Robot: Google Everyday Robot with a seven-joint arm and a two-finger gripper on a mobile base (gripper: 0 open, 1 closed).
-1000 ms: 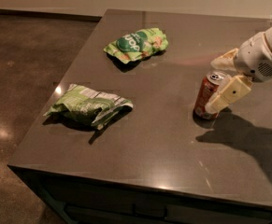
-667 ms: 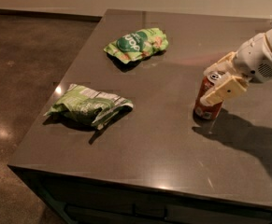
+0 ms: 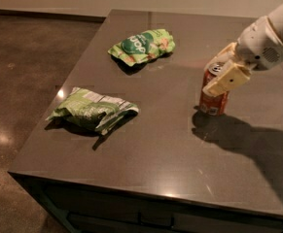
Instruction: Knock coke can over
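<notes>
The coke can is red-orange with a silver top and is held upright just above the right side of the dark table. My gripper reaches in from the right on a white arm and sits at the can's top. Its cream fingers are apart, with the near finger lying across the can's upper front and the far finger behind the rim. The can's upper part is partly hidden by the near finger.
A green snack bag lies at the table's far middle. A crumpled green bag lies near the left edge. The table's front and left edges drop to a brown floor.
My gripper has shifted a little left and closer over the can, so the near finger now covers more of its upper front. The can has been lifted slightly off the table.
</notes>
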